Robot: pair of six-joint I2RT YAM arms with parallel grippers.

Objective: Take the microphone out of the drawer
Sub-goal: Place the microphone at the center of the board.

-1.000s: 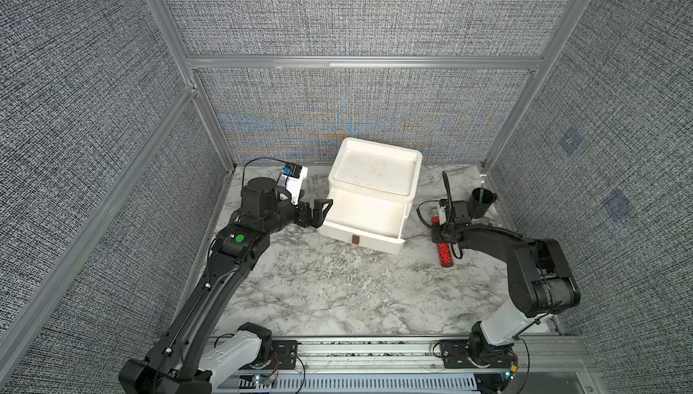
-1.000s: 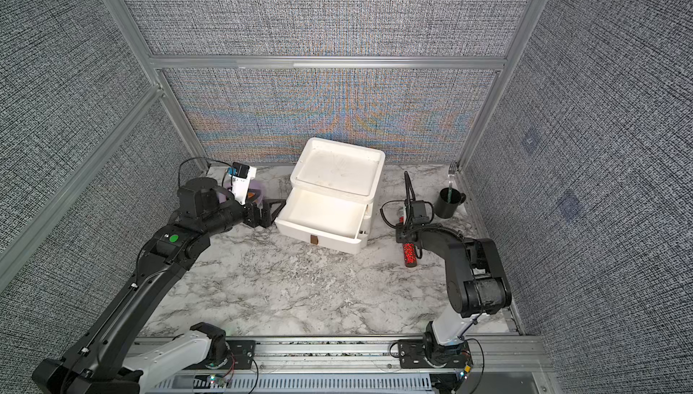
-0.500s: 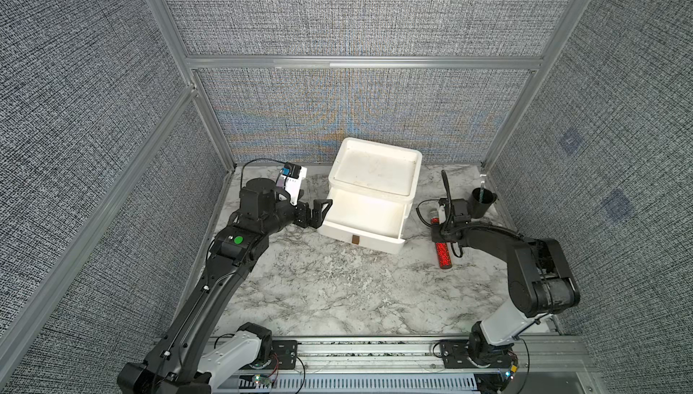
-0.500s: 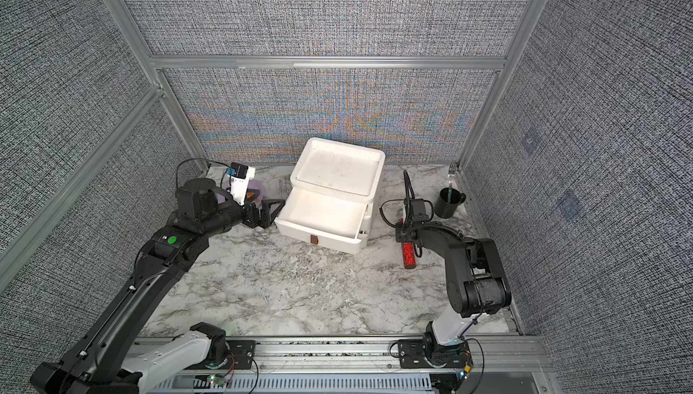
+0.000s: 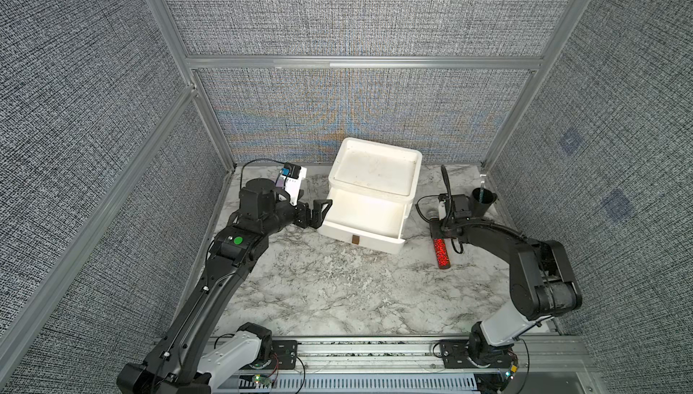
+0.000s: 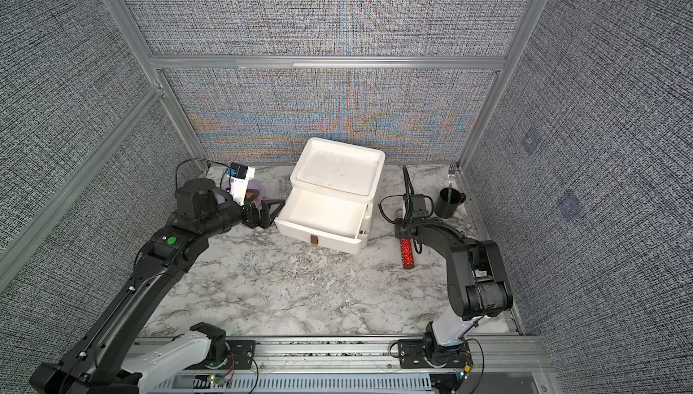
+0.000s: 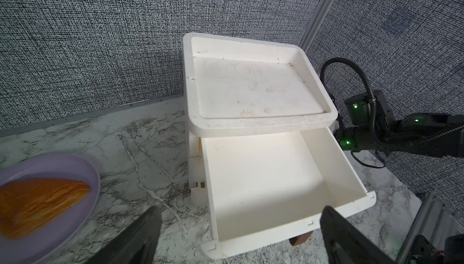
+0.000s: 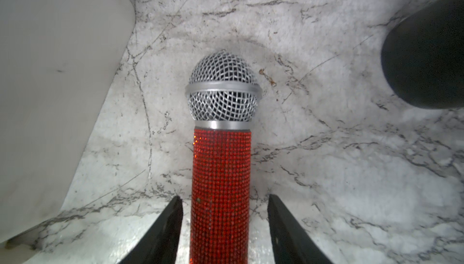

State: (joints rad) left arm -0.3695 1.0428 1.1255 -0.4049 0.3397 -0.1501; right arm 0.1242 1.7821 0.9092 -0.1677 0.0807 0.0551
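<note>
The microphone [image 8: 221,149] on the bench [image 8: 326,149] seems stiff and light; take it by its rough red handle [image 8: 221,187]. The right gripper [image 8: 224,198] straddles it part-open, gripping nothing.

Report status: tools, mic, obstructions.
Left tool open beside drawer. Right tool open, straddling microphone. Microphone flat on table, outside empty drawer. Black cup nearby, not blocking.
</note>
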